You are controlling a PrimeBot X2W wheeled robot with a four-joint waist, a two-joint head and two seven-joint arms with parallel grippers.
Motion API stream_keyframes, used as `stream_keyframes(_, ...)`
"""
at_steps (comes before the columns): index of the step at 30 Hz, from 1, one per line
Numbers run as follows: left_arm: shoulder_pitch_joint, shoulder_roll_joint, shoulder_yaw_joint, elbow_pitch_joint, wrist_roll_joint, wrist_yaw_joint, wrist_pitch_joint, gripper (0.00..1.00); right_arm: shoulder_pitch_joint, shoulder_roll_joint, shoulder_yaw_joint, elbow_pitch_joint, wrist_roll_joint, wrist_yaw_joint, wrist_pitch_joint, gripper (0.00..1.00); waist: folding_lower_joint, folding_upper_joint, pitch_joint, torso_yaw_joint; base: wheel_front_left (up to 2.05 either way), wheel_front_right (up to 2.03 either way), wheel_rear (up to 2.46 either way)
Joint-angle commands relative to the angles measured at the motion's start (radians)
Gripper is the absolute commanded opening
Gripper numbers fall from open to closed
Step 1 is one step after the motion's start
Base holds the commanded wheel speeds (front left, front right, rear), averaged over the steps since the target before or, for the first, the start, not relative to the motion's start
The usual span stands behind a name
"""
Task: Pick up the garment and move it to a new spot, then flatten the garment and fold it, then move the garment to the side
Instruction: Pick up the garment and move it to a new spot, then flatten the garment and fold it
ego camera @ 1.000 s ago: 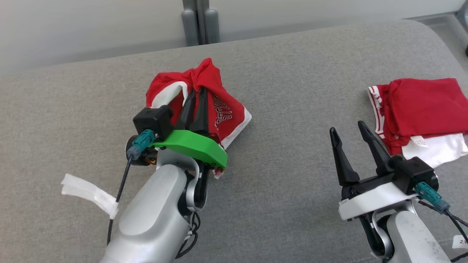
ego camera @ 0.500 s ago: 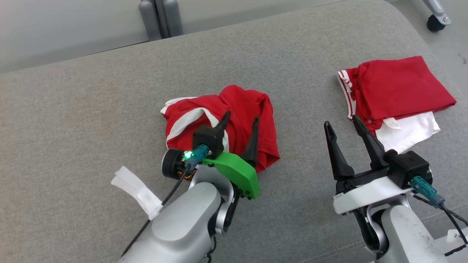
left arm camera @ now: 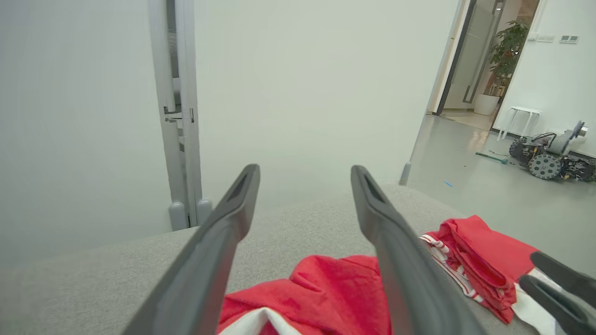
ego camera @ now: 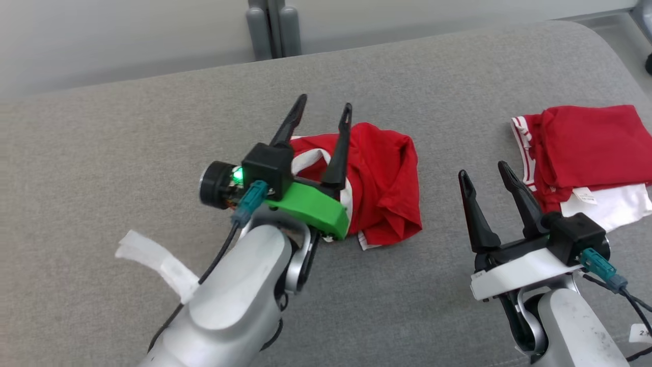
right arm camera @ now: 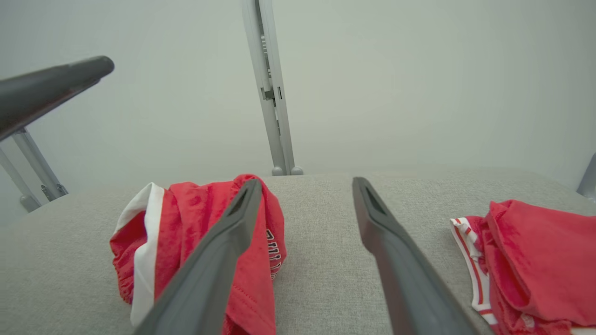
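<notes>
Garment: the crumpled red garment with white trim [ego camera: 387,178] lies in a heap near the middle of the grey fabric cushion [ego camera: 127,153], not yet flat.
Left pincer: the left pincer [ego camera: 325,102] is wide apart and holds nothing. It hangs over the left part of the heap, with its fingers pointing toward the far edge.
Right pincer: the right pincer [ego camera: 483,171] is also spread and empty. It is near the front edge, between the heap and the folded red and white pile of clothes [ego camera: 591,148] at the right edge.
Step, as judged: the moving seems done, and the flattening comes next.
Risk one: the cloth is bunched in several layers, so a pinch in the middle would probably take more than one layer. The garment would then lift as a lump and not open.
Risk two: the folded pile is near, so pulling the garment out toward the right edge could lay it over the pile or push the pile.
Risk three: the right pincer is just beside the pile, so a careless reach may catch it instead.
</notes>
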Motion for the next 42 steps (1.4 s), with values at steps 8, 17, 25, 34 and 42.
stream_keyframes(8,0.213,0.113,0.203,-0.133,0.224,-0.041,0.0,1.0,0.054,-0.012,-0.021,-0.011,-0.006,-0.002,-0.003,1.0,0.0,-0.0001,-0.07,0.12,0.0,0.0,0.0)
stream_keyframes(17,0.474,0.139,0.344,-0.211,0.336,-0.091,0.0,1.0,0.109,-0.003,-0.028,-0.022,-0.002,-0.002,-0.003,1.0,0.0,-0.0001,-0.112,0.144,0.0,0.0,0.0)
stream_keyframes(25,0.575,0.068,0.445,-0.242,0.387,-0.128,0.0,1.0,0.141,0.012,-0.031,-0.029,-0.004,-0.002,-0.003,1.0,0.0,-0.0001,-0.118,0.151,0.0,0.0,0.0)
stream_keyframes(34,0.537,0.022,0.498,-0.227,0.428,-0.177,0.0,1.0,0.114,0.021,0.052,-0.006,0.022,-0.002,0.0,1.0,0.0,-0.0001,-0.093,0.173,0.0,0.0,0.0)
stream_keyframes(42,0.521,0.003,0.519,-0.216,0.43,-0.203,0.0,1.0,0.062,0.038,0.153,0.103,0.092,-0.002,0.022,1.0,0.0,-0.0001,-0.046,0.218,0.0,0.0,0.0)
